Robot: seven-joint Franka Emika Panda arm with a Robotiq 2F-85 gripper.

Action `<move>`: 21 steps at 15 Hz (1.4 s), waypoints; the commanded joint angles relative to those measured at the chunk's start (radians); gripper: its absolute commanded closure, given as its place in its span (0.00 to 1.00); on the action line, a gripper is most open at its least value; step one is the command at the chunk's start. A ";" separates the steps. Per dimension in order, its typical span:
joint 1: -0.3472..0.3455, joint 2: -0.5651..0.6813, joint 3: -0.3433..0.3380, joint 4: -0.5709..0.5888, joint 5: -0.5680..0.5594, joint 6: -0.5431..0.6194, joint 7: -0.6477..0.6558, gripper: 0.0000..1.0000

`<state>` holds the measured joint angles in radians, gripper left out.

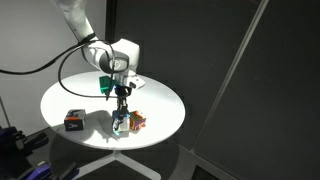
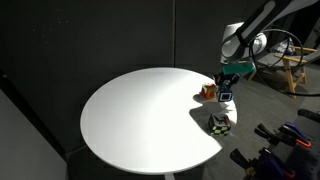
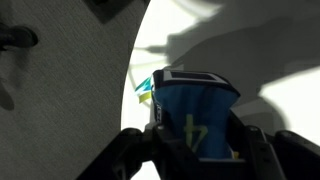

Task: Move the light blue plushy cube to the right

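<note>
Down onto a round white counter (image 1: 60,100) reaches a robot arm (image 1: 80,25), and its claw (image 1: 121,112) is opening around the light blue cube (image 1: 121,125), with a finger to each side. In the wrist view the light blue cube (image 3: 195,105) fills the gap between the two dark fingers (image 3: 125,150), and a darker band runs along its top edge. Whether it rests on the counter or hangs just above it, I cannot tell. An orange cube (image 1: 137,121) sits just beside it, close enough that they may touch; a sliver of yellow shows past the blue one in the wrist view. A black cube (image 1: 74,120) sits well apart, near the counter's rim. In an exterior view the claw (image 2: 226,90) stands close to the counter's edge, with the orange cube (image 2: 208,91) beside it and the black cube (image 2: 221,122) nearer the rim.
</note>
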<state>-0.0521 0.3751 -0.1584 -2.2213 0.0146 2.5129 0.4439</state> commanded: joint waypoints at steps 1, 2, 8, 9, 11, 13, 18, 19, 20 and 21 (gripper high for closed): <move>0.007 0.011 -0.010 0.022 0.012 -0.004 0.002 0.14; 0.007 0.012 -0.011 0.023 0.012 -0.005 0.004 0.06; 0.006 -0.007 -0.010 0.019 0.016 -0.022 -0.002 0.00; 0.006 -0.015 -0.009 0.016 0.014 -0.025 -0.006 0.00; 0.005 -0.034 -0.007 0.009 0.011 -0.029 -0.019 0.00; 0.005 -0.057 -0.003 0.000 0.007 -0.030 -0.038 0.00; 0.006 -0.121 0.014 -0.028 -0.012 -0.027 -0.138 0.00; 0.006 -0.133 0.018 -0.034 -0.014 -0.027 -0.160 0.00; 0.006 -0.147 0.024 -0.042 -0.016 -0.024 -0.186 0.00; 0.006 -0.159 0.030 -0.049 -0.019 -0.023 -0.208 0.00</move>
<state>-0.0429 0.2814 -0.1439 -2.2307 0.0105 2.5058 0.3009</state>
